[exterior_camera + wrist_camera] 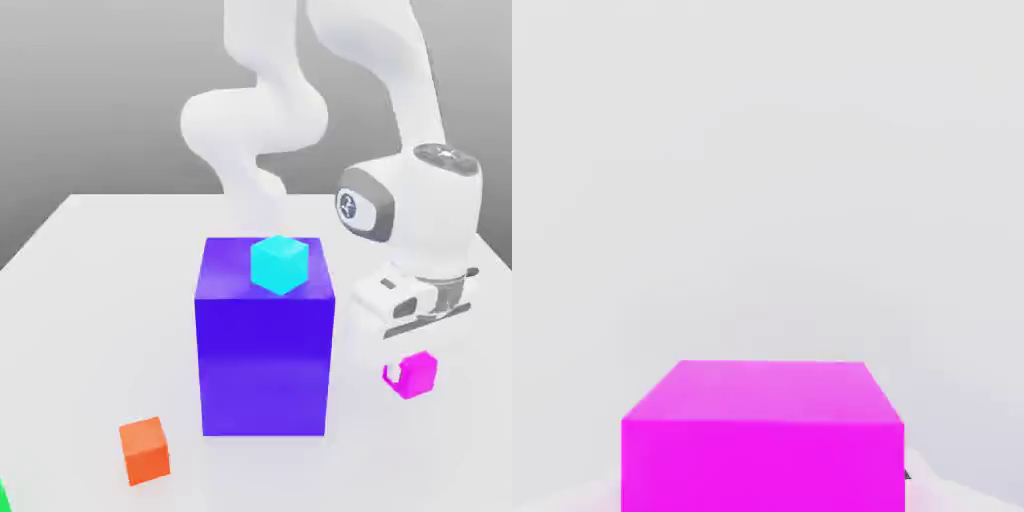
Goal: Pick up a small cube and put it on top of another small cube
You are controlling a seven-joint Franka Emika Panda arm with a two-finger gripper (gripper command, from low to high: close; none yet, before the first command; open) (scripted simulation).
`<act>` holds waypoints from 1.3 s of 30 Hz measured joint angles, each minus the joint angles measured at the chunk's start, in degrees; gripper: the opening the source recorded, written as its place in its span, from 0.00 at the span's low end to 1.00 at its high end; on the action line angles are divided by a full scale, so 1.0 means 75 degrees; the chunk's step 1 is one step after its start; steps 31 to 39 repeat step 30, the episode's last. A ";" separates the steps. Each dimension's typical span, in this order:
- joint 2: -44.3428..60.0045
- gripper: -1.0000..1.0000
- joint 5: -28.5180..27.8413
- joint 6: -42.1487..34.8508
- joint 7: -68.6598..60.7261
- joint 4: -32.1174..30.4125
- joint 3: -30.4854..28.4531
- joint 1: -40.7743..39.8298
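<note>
The gripper [410, 372] points straight down over the white table [80, 260], its jaws closed narrow on the small pink cube [416, 374], which sits low at the exterior view's right, just beside the big purple block [264, 350]. From the hand camera the pink cube [762, 435] looms close against the pale table [762, 150]. A cyan cube [278, 264] rests on top of the purple block (near its front edge). An orange cube [145, 450] lies on the table, well apart from the pink one.
</note>
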 joint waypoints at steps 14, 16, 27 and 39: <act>0.1297 0.00 0.1089 -0.1905 -0.2917 0.3030 -0.2005 -0.3379; 0.1439 0.00 0.1159 -0.2071 -0.3204 0.3385 -0.2223 -0.3841; 0.2860 1.00 0.1562 -0.1377 -0.3619 0.4105 -0.2452 -0.4650; 0.2371 1.00 0.1379 -0.1848 -0.3500 0.4105 -0.2602 -0.4583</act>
